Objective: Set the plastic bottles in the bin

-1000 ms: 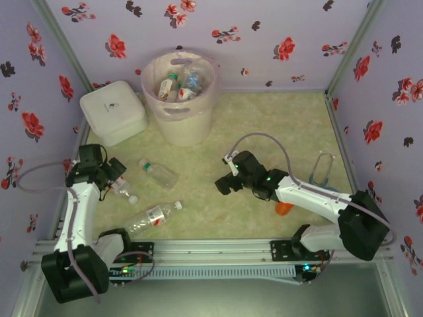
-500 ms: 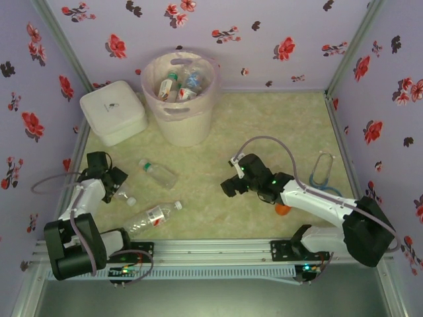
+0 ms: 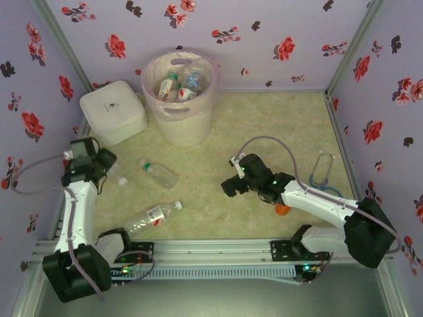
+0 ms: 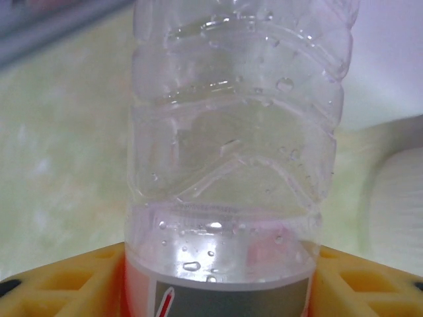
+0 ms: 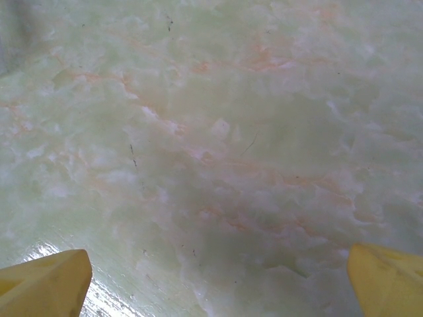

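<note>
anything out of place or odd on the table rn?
Nothing spilled or broken. Non-task clutter: what looks like a stethoscope lies by the right wall, and an orange cup sits half under the right arm. A green-capped bottle and a white-capped bottle lie on their sides; the left gripper clamps a third bottle.

bin [image 3: 180,125]: bottles [image 3: 177,84] inside | clear bottle [image 4: 231,165] clamped | two bottles [image 3: 158,174] lying

Lilac wallpaper [image 3: 264,20] dotted with red and dark flowers covers the back wall and both side walls. Grey metal posts [image 3: 348,53] stand in the far corners. The desk [image 3: 264,125] has a pale green marbled top with faint orange veins, softly and evenly lit. A silver metal rail [image 3: 218,251] runs along its near edge.
</note>
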Robot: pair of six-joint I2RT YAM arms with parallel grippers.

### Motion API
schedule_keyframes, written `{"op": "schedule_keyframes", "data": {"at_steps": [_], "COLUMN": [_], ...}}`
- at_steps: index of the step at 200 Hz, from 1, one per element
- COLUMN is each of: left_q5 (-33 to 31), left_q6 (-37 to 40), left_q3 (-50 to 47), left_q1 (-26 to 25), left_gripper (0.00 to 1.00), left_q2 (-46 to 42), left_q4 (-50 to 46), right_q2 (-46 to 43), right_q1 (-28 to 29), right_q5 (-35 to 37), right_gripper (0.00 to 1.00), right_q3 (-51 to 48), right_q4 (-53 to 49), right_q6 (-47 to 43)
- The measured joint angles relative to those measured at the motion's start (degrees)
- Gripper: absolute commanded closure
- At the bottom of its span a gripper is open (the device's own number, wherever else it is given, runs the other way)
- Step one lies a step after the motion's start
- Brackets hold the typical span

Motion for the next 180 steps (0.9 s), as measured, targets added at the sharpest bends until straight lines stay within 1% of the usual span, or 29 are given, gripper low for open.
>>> {"op": "schedule_keyframes", "data": {"at_steps": [14,27,41,51,66,80,98,126,161,180], "left_q5": [0.9,1.6,2.4,2.9,3.7,4.5,5.9,7.3,7.6,7.5], "left_q6": [1.4,2.9,5.2,7.3,10.4,13.1,16.3,20.7,26.3,28.3], "left_q3": [7.7,15.1,23.5,29.7,37.6,44.0,51.6,62.9,77.4,81.4], "left_q1": [-0.6,-2.5,-6.5,-10.3,-15.5,-19.3,-22.8,-26.2,-29.0,-29.7], "left_gripper": [0.44,0.45,0.46,0.46,0.48,0.49,0.49,0.49,0.46,0.44], "left_q2": [0.2,1.2,4.0,7.1,12.2,17.4,25.0,36.7,50.4,54.9], "left_q4": [-0.7,-1.0,-1.5,-1.6,-1.5,-1.5,-1.6,-3.0,-8.8,-12.5], "right_q2": [0.1,0.2,0.3,0.3,0.3,0.0,-1.1,-4.5,-9.8,-12.3], "right_q1": [0.0,0.0,0.0,0.0,0.0,0.0,0.0,0.0,0.0,0.0], "right_q5": [0.0,0.0,0.0,0.0,0.0,0.1,0.3,1.0,2.0,2.6], "right_gripper": [0.0,0.0,0.0,0.0,0.0,0.0,0.0,0.0,0.0,0.0], "right_q3": [0.3,0.8,1.5,2.0,2.4,2.4,2.4,2.4,1.3,0.2], "right_q4": [-0.6,-0.9,-1.2,-1.2,-1.2,-1.6,-2.5,-4.1,-5.2,-5.9], "right_q6": [0.0,0.1,0.7,1.2,2.0,2.7,3.8,5.2,7.0,7.6]}}
